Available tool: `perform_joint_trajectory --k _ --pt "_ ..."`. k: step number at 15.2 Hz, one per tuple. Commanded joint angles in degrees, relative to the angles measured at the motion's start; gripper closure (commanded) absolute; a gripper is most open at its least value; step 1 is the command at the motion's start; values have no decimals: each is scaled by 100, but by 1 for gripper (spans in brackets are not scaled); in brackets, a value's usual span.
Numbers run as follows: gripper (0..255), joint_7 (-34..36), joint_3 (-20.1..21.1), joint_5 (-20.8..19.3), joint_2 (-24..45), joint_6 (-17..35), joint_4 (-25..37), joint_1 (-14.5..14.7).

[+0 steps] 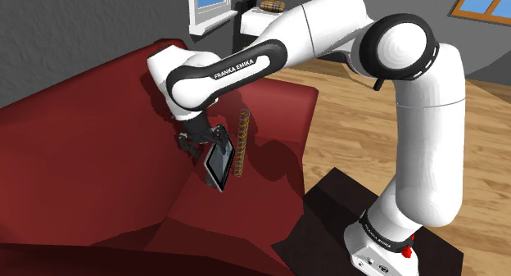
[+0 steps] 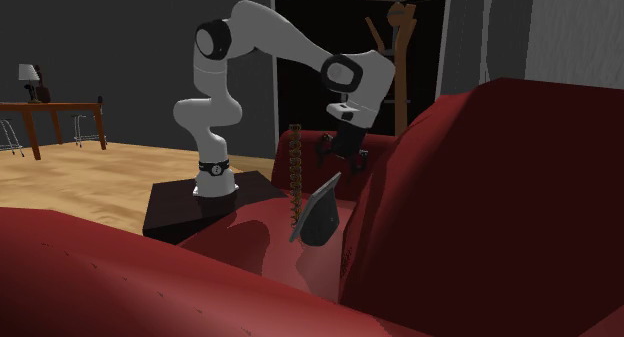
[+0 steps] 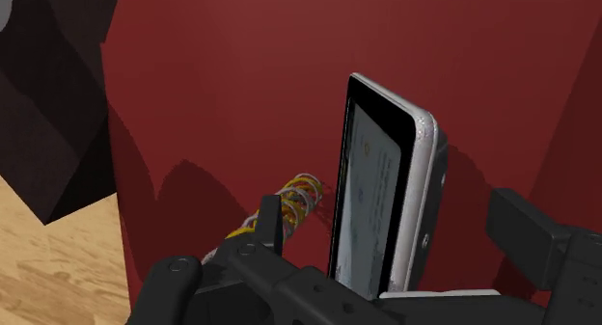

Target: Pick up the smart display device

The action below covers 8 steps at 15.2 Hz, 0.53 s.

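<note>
A white Franka arm reaches from its dark stand (image 1: 336, 205) over a red sofa (image 1: 82, 151), its black gripper (image 1: 205, 144) hanging just above the smart display device (image 1: 219, 164). The device, a slim slab with a dark screen and a pale grey-white rim and a dark grey back, stands tilted on the sofa seat close to the seat's back edge, at the foot of the backrest. In the wrist view the two fingers (image 3: 269, 222) stand spread to either side of the device's near end, with red upholstery visible between each finger and the device, so the gripper is released and grips nothing. Just beside the device, on the side toward the seat's front edge and the stand, a narrow column of coloured rings (image 1: 242, 139) rises upright from the cushion; in the wrist view it shows yellow, white and purple bands. From the shoulder view the arm's forearm carries the lettering "FRANKA EMIKA". A light wooden floor (image 1: 360, 94) lies beyond the sofa's front edge, and a window (image 1: 209, 0) is set in the grey wall behind. The second exterior view adds a wooden table (image 2: 50, 110) with a small lamp (image 2: 30, 75) at its left, a coat rack (image 2: 400, 55) behind the arm, and a black area (image 2: 310, 25) past a doorway.
</note>
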Motion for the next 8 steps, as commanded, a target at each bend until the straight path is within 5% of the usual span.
perform_joint_trajectory --k 1,7,8 --pt "0 61 -35 -42 90 106 -42 17" --pt "0 124 -89 -134 268 362 -145 45" --pt "255 117 -91 -134 259 368 -158 36"
